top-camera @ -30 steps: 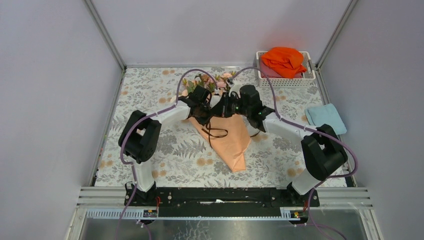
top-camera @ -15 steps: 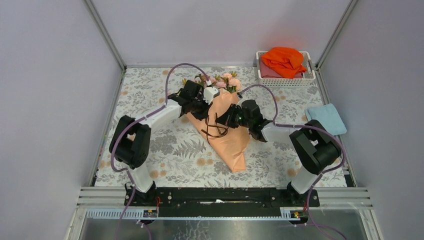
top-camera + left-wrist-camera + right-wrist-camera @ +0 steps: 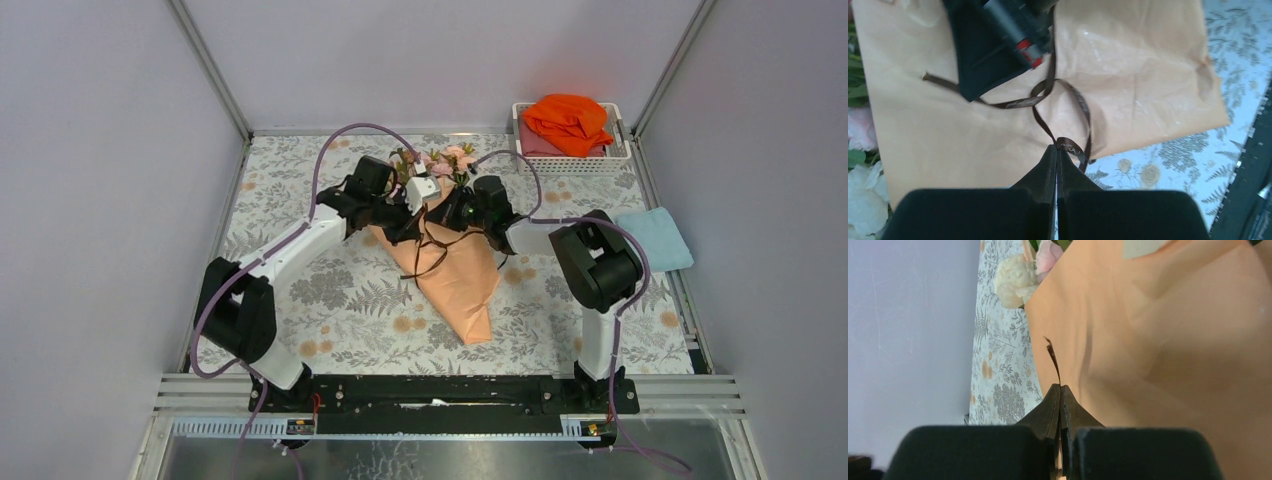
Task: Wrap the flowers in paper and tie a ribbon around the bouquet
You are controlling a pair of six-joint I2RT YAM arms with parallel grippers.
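Observation:
The bouquet lies on the floral table cover as a cone of peach paper [image 3: 465, 285] with its tip toward me. Pink and cream flowers [image 3: 440, 162] stick out of its far end. The dark brown ribbon [image 3: 432, 255] crosses the cone in loose loops [image 3: 1068, 95]. My left gripper [image 3: 402, 225] is at the cone's left edge, shut on one ribbon strand [image 3: 1056, 146]. My right gripper [image 3: 455, 214] is over the cone's upper right, shut on the other ribbon end [image 3: 1060, 386], whose short tail [image 3: 1052, 357] sticks up. Cream and pink blooms [image 3: 1015, 275] show beyond it.
A white basket [image 3: 521, 150] holding a bright orange cloth [image 3: 568, 120] stands at the back right corner. A light blue cloth [image 3: 652, 238] lies by the right wall. Grey walls close in the table on three sides.
The two grippers, bunched together over the cone a second ago, are still close together, each with a ribbon end. The left moved up; the right arm's elbow swung in toward the bouquet.

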